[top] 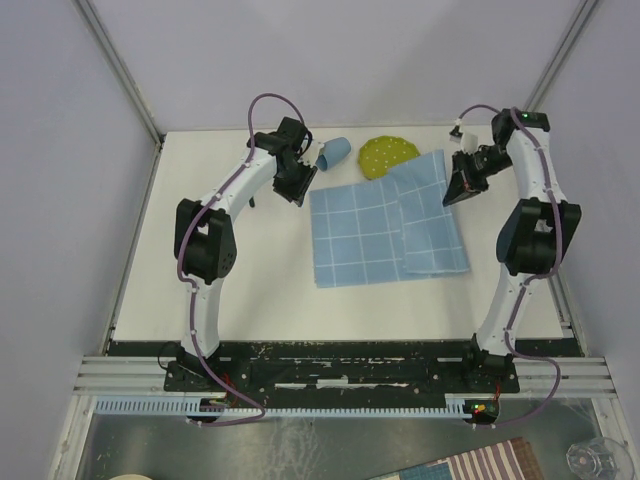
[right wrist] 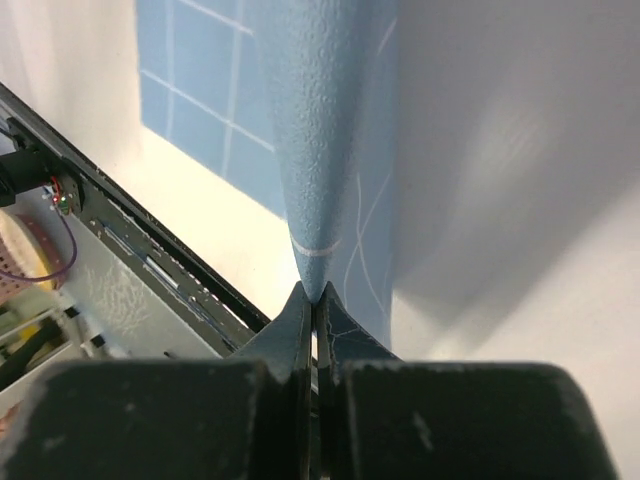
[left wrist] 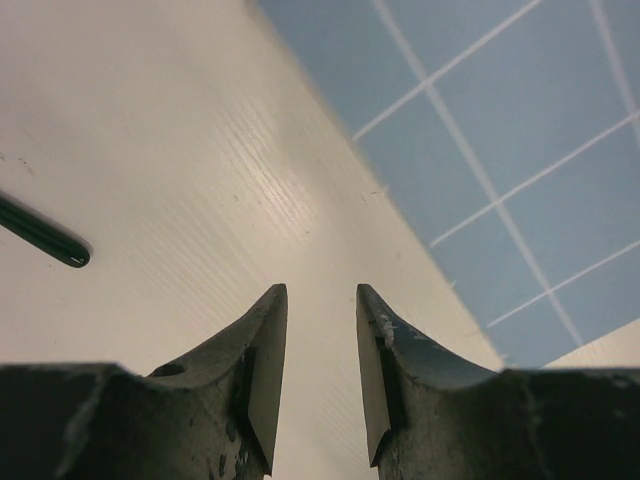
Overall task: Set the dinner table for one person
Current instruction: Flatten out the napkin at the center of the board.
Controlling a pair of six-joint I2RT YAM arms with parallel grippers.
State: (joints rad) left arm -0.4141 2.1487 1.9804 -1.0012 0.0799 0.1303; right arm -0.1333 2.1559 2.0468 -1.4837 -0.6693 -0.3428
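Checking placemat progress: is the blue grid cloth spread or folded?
Partly folded: the cloth lies doubled over at right, its edge pinched by fingers of the right gripper.

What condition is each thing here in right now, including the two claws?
Cloth: left part flat, right part doubled over, one edge pinched and lifted.
Cup: seems tipped on its side.
Plate: flat on the table, the cloth over its near edge.
Left gripper: open, empty, above the table beside the cloth.
Right gripper: shut on the cloth.
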